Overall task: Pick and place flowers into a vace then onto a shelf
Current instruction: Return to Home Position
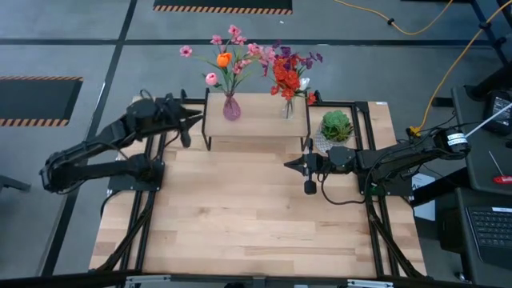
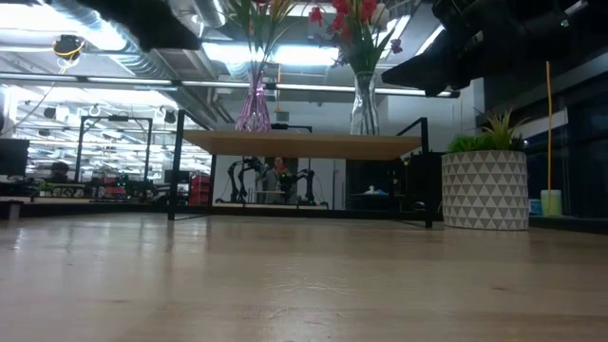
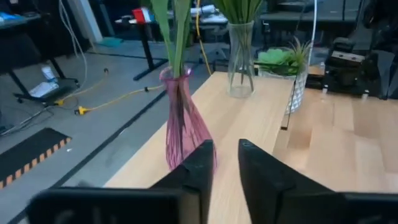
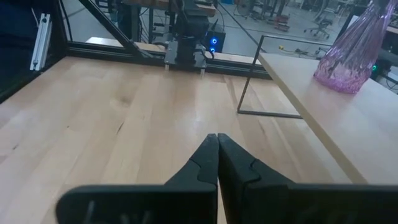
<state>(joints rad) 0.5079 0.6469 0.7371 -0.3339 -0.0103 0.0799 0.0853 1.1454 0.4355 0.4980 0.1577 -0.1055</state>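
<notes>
The shelf point(image 1: 256, 122) stands at the table's far edge. On its top board stand a purple glass vase point(image 1: 231, 107) with pink and orange flowers point(image 1: 226, 54) and a clear vase point(image 1: 288, 109) with red and purple flowers point(image 1: 289, 74). My left gripper point(image 1: 198, 120) hovers at the shelf's left end. In the left wrist view it point(image 3: 226, 155) is open by a narrow gap, just short of the purple vase point(image 3: 180, 118), touching nothing. My right gripper point(image 1: 289, 164) is shut point(image 4: 217, 138) above the bare tabletop in front of the shelf's right legs.
A spiky green plant in a white patterned pot point(image 1: 336, 128) sits on the table right of the shelf, close behind my right arm. The shelf's thin black legs point(image 4: 245, 87) stand near my right gripper. Bare wooden tabletop point(image 1: 248, 216) stretches toward the near edge.
</notes>
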